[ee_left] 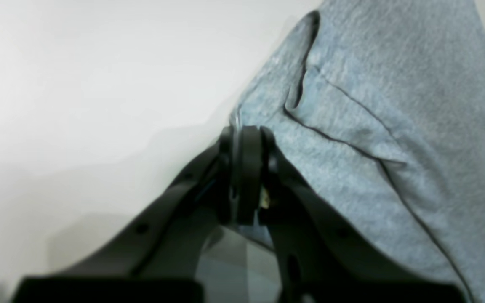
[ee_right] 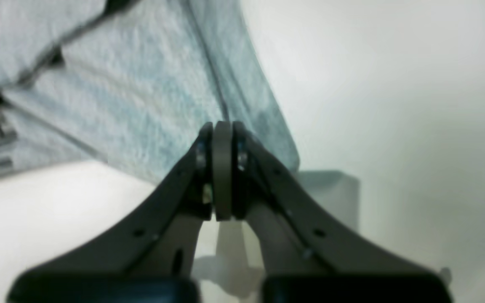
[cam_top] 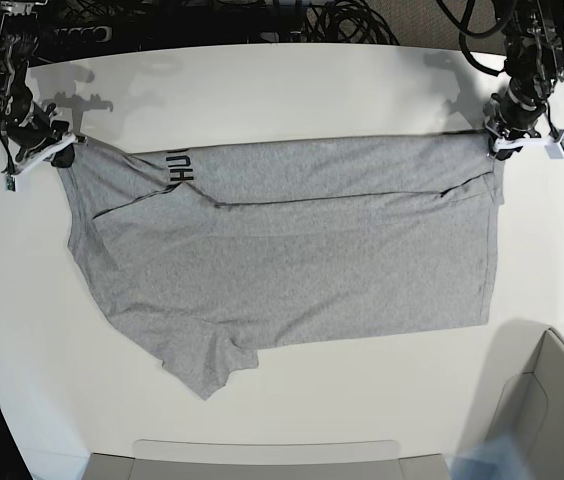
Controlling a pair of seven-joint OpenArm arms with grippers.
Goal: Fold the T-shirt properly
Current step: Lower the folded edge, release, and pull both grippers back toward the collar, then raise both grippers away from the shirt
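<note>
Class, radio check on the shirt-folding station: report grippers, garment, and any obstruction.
Left gripper shut on T-shirt far corner. Right gripper shut on the opposite far corner. Shirt spread across the table, far strip folded over, lettering showing. Nothing in the way.

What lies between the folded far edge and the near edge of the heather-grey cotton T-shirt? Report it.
Nothing visible. The left gripper and right gripper are shut on the heather-grey cotton T-shirt at its far corners, and only its own flat cloth and bare white table lie towards the near edge.
</note>
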